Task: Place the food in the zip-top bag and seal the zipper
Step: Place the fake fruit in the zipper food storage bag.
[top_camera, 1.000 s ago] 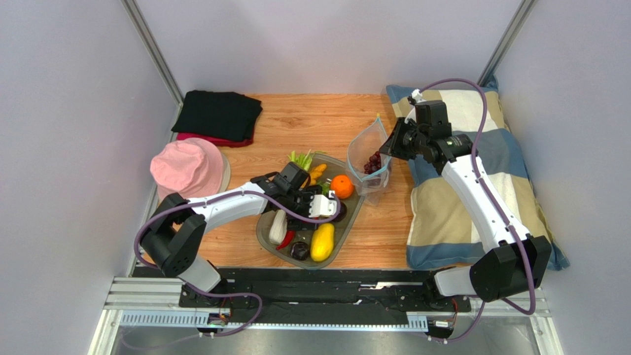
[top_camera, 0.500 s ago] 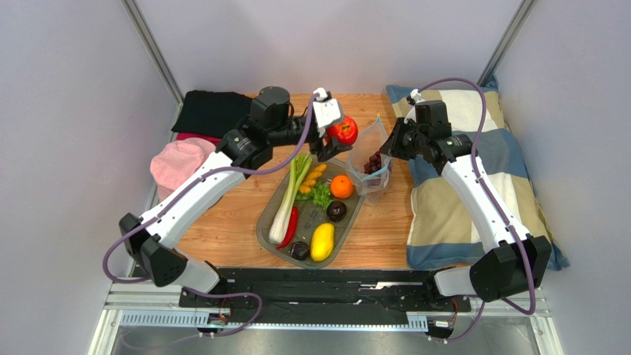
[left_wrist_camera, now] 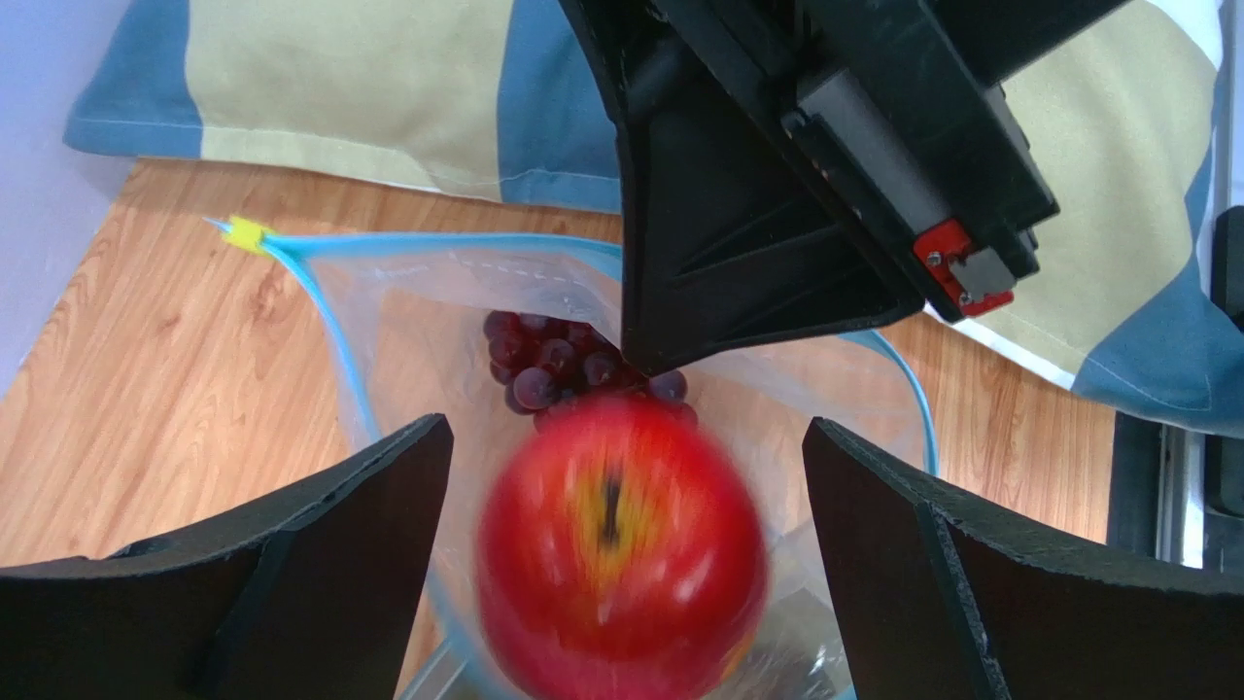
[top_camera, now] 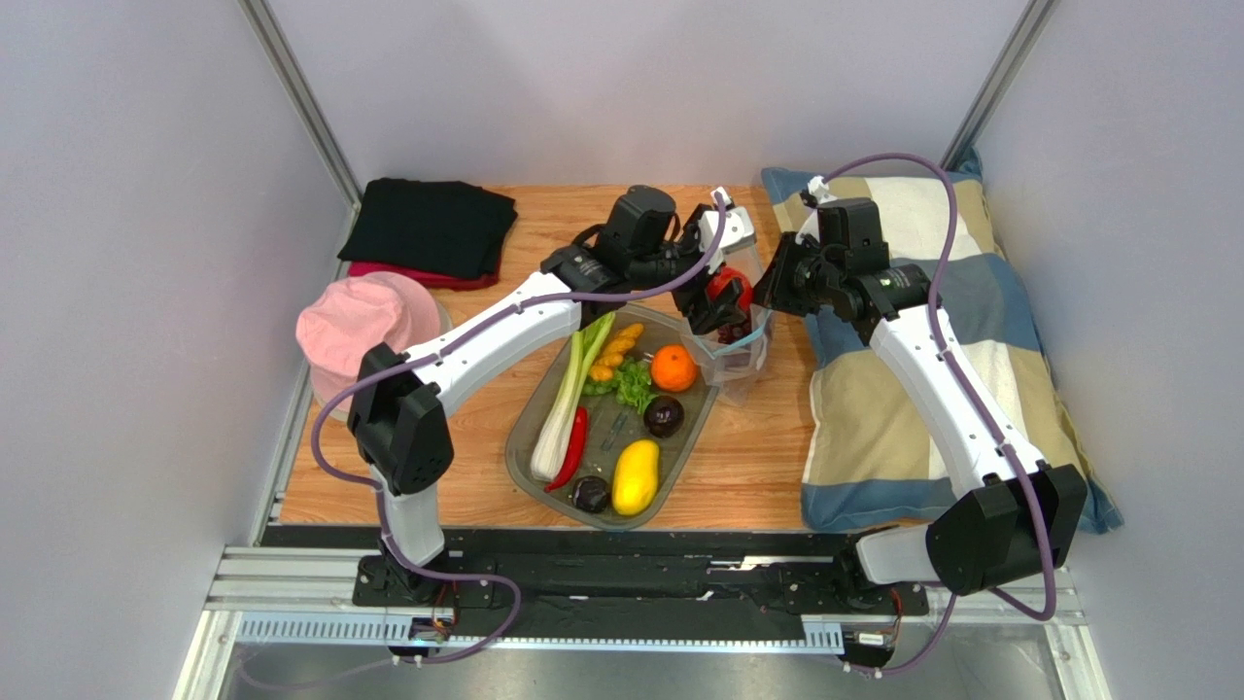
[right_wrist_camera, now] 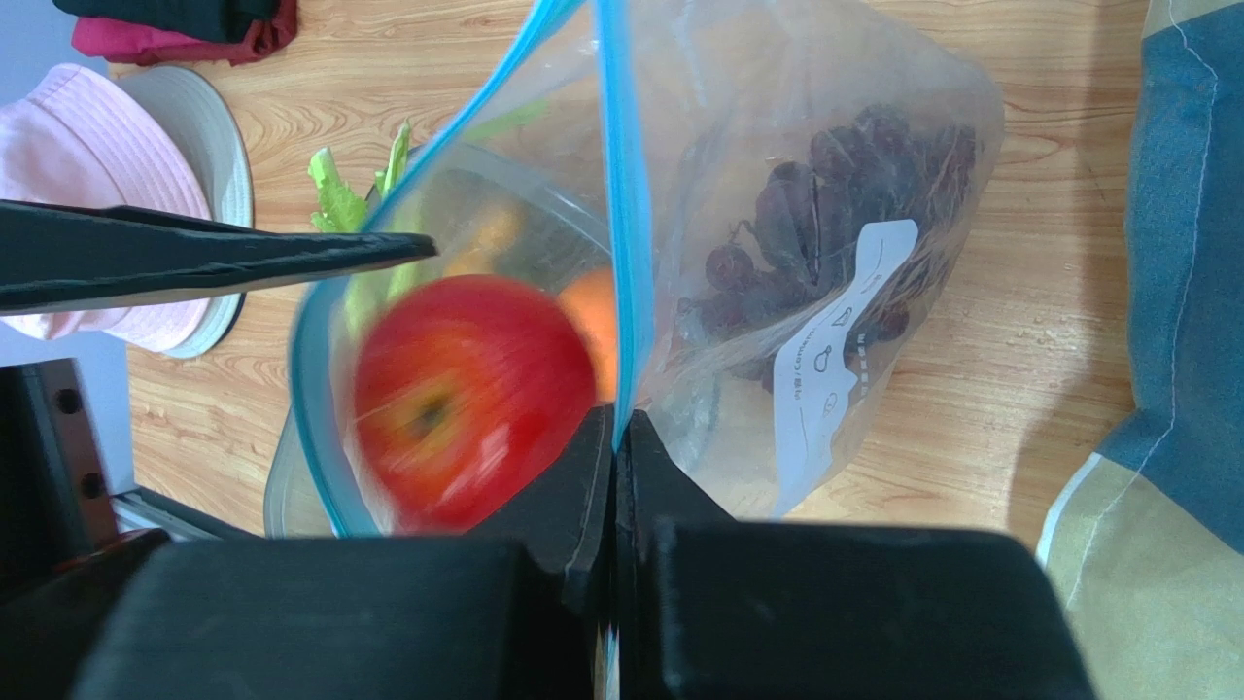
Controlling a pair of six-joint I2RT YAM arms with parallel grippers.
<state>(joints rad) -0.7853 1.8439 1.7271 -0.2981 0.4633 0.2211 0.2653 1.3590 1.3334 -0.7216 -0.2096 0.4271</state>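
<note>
- Since the earlier frame, the left gripper point(top_camera: 719, 280) has swung from the tray point(top_camera: 529, 438) to the zip-top bag point(right_wrist_camera: 818, 190).
- Its fingers stand apart. The blurred red apple point(left_wrist_camera: 621, 547) lies between them, touching neither, over the bag mouth.
- The right gripper point(right_wrist_camera: 613, 438) is clamped on the zipper point(right_wrist_camera: 625, 219).
- Risk: the apple's weight pulls the floppy zipper free, so the bag collapses onto the grapes point(left_wrist_camera: 562, 365).

We have bright, even, diffuse light in all three views, seemingly from overhead, with no hard glare. From above, the shadows on the wooden table point(top_camera: 759, 467) are short and soft-edged, and the picture is sharp across the frame. In the left wrist view the red apple point(left_wrist_camera: 621, 547) is smeared by motion blur, while the grapes point(left_wrist_camera: 562, 365) behind it stay crisp. In the right wrist view the apple is blurred too, and the clear bag point(right_wrist_camera: 818, 175) shows only a faint sheen.
</note>
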